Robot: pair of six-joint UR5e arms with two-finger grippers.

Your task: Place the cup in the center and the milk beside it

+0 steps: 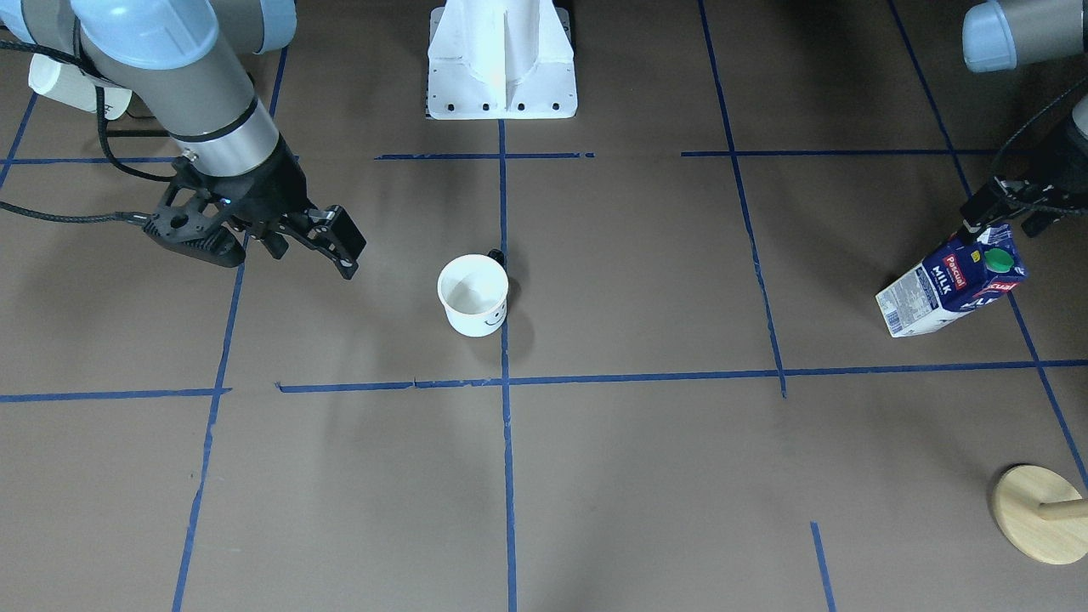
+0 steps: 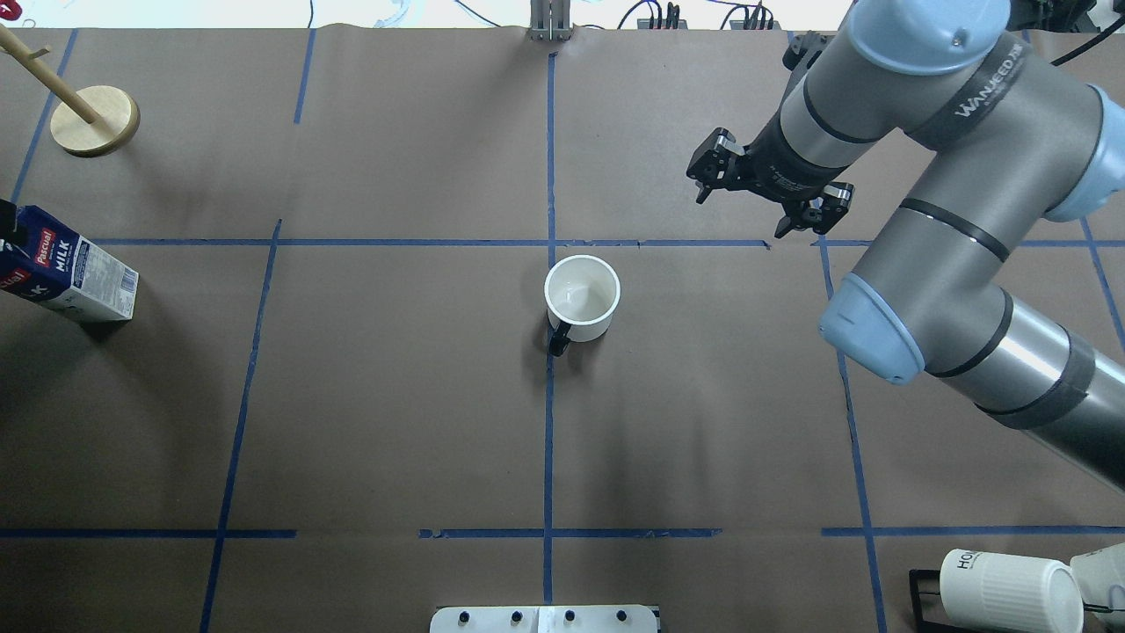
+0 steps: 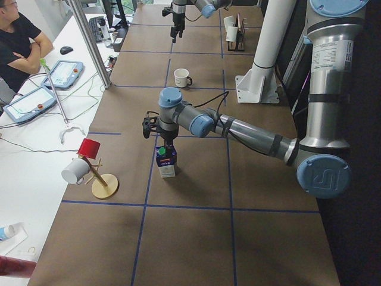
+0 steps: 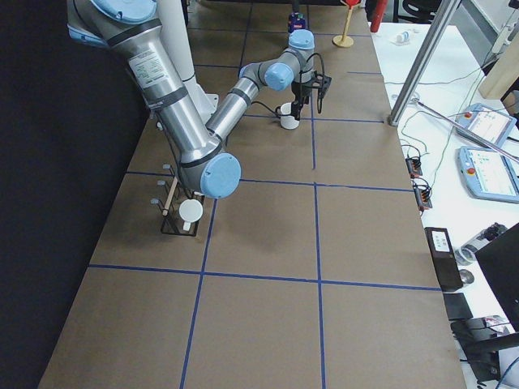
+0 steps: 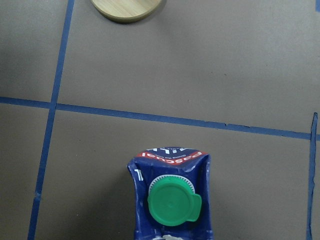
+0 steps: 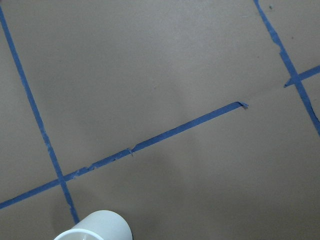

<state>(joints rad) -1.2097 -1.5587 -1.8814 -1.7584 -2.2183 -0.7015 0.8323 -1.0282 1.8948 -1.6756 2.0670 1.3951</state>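
Observation:
The white cup [image 1: 473, 295] with the black handle and smiley face stands upright in the center square, on the blue tape line; it also shows from overhead [image 2: 582, 297]. My right gripper [image 1: 310, 248] is open and empty, raised and off to the side of the cup, also in the overhead view [image 2: 763, 198]. The milk carton [image 1: 948, 287] stands upright in the square on my left side. My left gripper [image 1: 1003, 228] is open just over the carton's top, one finger on each side. The left wrist view shows the green cap [image 5: 172, 202] from above.
A round wooden mug stand [image 1: 1037, 512] is beyond the milk, near the far left corner [image 2: 94, 120]. A ribbed white mug on a black rack [image 2: 1006, 591] sits near my right base. The white robot pedestal [image 1: 501, 64] is at the table's near edge.

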